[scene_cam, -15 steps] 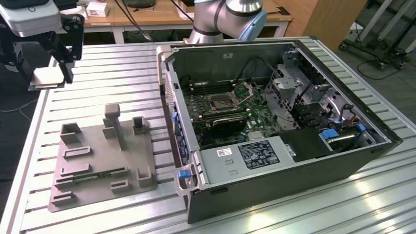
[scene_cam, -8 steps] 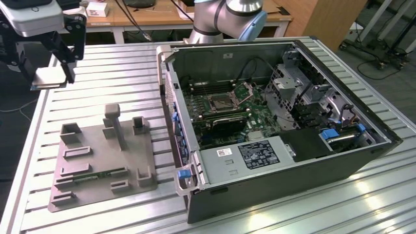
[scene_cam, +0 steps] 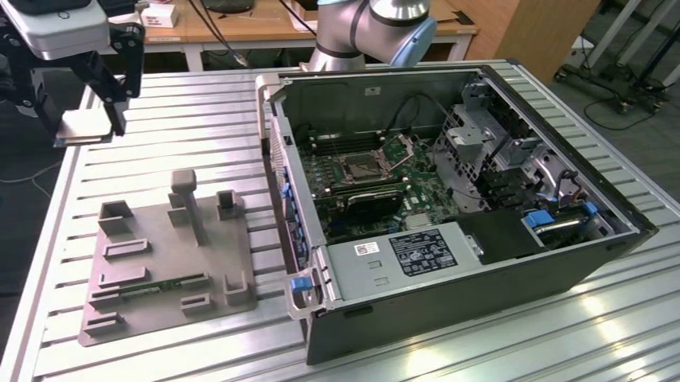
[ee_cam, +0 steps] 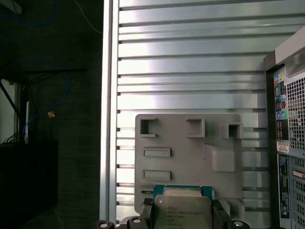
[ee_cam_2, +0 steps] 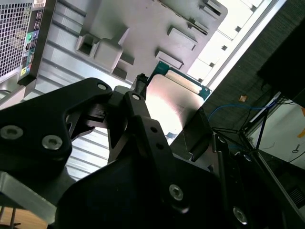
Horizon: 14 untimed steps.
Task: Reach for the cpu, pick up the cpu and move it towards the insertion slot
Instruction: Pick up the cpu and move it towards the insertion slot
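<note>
Jaws are pinching the cpu (scene_cam: 85,127) by two opposite edges; in the first wrist view I can see a dark finger (ee_cam: 220,212) against its side, so I read the grip as firm. That tells me the reach and the pick-up are done: the chip is clear of the worktop (scene_cam: 478,334) and hangs in the air, roughly level.

What is left, as I judge it, is nearly the whole carry. In the exterior view the cpu sits well apart from the open computer case (scene_cam: 595,263), out past its open side toward the exterior view's left and higher than its top rim. The grey fixture plate (scene_cam: 159,255) lies on the worktop beside the case, between the case and the chip. The insertion slot (scene_cam: 361,167) is inside the case on the green board, with a silvery frame around a dark centre; its hinged plate (scene_cam: 404,147) looks raised to me, so the socket seems ready to receive. Nothing is in it that I can make out.

As for the chip itself: it is a thin flat square with a silver-grey metal lid carrying fine print, and a strip of green board peeks out along one edge (ee_cam: 181,187). In the second wrist view the lid (ee_cam_2: 171,102) catches strong glare and reads almost white, with the same green rim at its far edge. I see no tilt or slip in the grip, though the underside is hidden from me.
</note>
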Tool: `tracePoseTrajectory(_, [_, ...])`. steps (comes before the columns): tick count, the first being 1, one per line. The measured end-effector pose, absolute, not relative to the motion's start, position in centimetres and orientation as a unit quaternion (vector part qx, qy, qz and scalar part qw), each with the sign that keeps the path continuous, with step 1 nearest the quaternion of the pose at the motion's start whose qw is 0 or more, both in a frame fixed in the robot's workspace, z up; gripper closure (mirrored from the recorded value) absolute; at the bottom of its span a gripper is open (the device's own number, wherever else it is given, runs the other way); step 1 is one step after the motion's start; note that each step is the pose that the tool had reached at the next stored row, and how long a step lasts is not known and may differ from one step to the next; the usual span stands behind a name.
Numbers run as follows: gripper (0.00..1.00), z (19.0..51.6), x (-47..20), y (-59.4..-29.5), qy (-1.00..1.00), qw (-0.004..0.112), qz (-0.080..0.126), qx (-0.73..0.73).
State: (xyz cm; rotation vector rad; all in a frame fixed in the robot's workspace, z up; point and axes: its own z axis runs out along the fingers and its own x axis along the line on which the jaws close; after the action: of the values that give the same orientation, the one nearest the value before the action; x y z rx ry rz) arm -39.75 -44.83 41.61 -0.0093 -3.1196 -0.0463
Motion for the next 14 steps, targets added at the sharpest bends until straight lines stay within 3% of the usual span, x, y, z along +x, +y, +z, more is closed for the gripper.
tracePoseTrajectory(14, [0.45, 41.61, -39.25, -44.83, -1.000, 0.011, -0.015, -0.003])
